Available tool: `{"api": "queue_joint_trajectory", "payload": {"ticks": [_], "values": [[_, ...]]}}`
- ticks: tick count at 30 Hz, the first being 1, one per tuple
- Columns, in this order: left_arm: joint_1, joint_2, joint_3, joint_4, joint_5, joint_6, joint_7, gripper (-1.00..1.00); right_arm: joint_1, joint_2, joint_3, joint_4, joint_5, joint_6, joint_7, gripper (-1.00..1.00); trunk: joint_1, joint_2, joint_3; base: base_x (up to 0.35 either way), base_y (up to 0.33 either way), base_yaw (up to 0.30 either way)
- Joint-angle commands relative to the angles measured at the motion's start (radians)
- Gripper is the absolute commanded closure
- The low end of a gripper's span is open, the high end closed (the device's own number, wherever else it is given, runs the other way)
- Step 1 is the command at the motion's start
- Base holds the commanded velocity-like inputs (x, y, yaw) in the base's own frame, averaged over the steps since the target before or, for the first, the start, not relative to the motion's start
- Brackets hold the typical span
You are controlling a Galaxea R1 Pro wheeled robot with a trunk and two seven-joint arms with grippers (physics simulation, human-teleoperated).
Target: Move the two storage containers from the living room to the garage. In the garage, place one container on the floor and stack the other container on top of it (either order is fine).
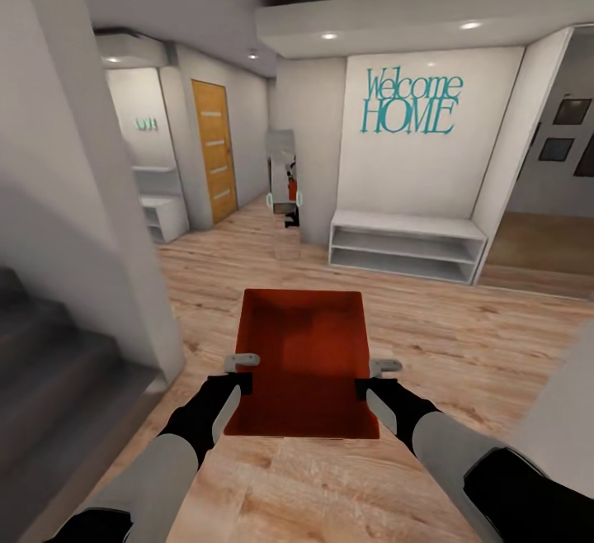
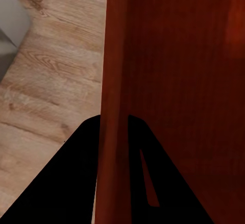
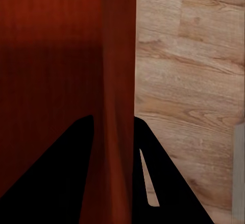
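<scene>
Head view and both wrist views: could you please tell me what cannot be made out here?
- Second container: none to be seen beside the carried storage container.
- Garage: whether the wooden door leads there is not visible.
- Small teal wall lettering, head view: too small to read.
- Staircase: cut off by the head view's left edge.
- Container's underside: hidden by its own walls.

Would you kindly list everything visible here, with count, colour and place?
storage container: one, orange-red, held between both claws above the floor
wood plank floor: one, light wood, across the room
shelf bench: one, white, against the far wall
Welcome HOME lettering: one, teal, on the white wall above the bench
door: one, honey wood, far left
stairs: one flight, grey, left edge
picture frames: three, dark, far right wall
ceiling lights: several, white, overhead
left claw: one, black, pinching the container's left wall
right claw: one, black, pinching its right wall
</scene>
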Motion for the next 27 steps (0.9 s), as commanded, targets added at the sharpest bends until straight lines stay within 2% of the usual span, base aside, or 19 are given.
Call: {"api": "queue_joint_trajectory", "payload": {"ticks": [1,27], "values": [[0.000,0.001,-0.013,0.021,0.031,0.048,0.009,1.00,-0.002,-0.008,-0.007,-0.005,0.014,0.005,-0.003,1.00,0.001,-0.002,-0.002,0.324,0.000,0.000],[0.000,0.001,-0.014,0.022,0.031,0.048,0.009,1.00,-0.003,-0.009,-0.007,-0.005,0.014,0.005,-0.003,1.00,0.001,-0.002,-0.002,0.324,0.000,0.000]]}}
